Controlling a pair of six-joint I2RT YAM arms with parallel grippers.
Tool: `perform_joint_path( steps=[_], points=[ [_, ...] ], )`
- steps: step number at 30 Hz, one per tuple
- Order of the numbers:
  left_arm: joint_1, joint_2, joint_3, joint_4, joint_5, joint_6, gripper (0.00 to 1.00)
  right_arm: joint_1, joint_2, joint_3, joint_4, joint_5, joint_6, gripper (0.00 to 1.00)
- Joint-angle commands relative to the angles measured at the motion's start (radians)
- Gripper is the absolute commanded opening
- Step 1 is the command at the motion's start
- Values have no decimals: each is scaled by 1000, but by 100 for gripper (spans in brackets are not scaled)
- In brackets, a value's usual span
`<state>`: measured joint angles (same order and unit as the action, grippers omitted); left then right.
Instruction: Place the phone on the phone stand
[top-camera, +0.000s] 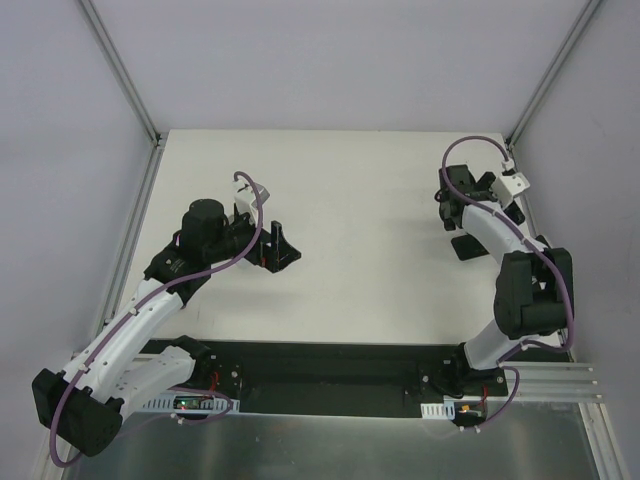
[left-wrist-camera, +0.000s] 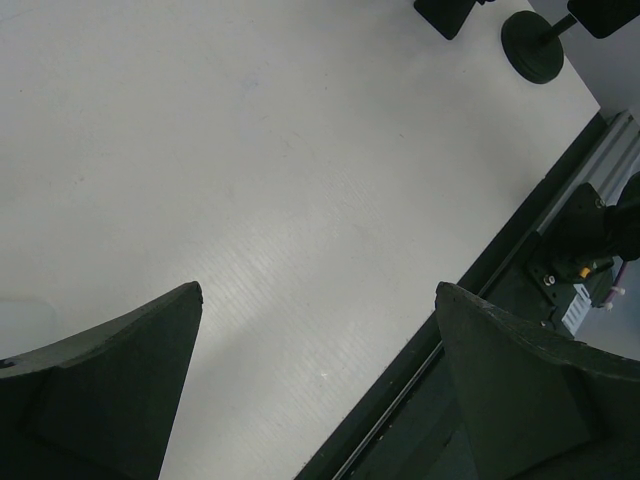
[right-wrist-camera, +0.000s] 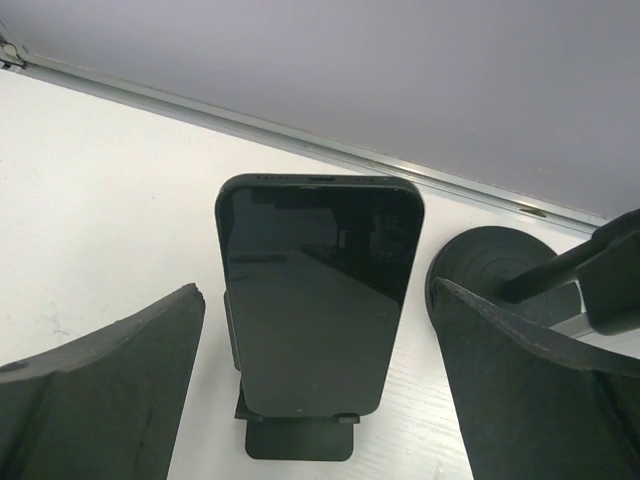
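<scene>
White counter (top-camera: 370, 200), pale walls (top-camera: 330, 60). Phone (right-wrist-camera: 318, 295) propped upright on phone stand (right-wrist-camera: 300, 440) toward 3 o'clock, facing right fingers (right-wrist-camera: 100, 390), spread wide. Left fingers (left-wrist-camera: 110, 390) equally apart, empty, toward 9 o'clock.

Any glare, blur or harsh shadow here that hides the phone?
Right wrist: phone sharp, its screen faintly mirroring the surroundings, no washout; fingers dark, featureless. Left wrist: bright patch on the table, nothing lost. Top external: even light, soft shadows.
</scene>
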<state>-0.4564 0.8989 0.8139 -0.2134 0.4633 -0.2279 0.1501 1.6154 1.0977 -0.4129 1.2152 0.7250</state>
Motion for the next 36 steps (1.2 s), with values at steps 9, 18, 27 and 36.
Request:
perform_joint_path(
  steps=[9,18,27,36],
  points=[
    [15,-14,-13,37,-66,15,99,167,-204,83,-164,64,-255,96],
    [35,-119,-41,22,-346,13,99,444,-140,43,214,-1065,-846,97],
    [68,-100,-47,-147,-765,-277,99,647,86,252,203,-1630,-791,96],
    [271,225,102,-221,-756,-410,99,744,26,121,198,-1470,-806,96]
  ],
)
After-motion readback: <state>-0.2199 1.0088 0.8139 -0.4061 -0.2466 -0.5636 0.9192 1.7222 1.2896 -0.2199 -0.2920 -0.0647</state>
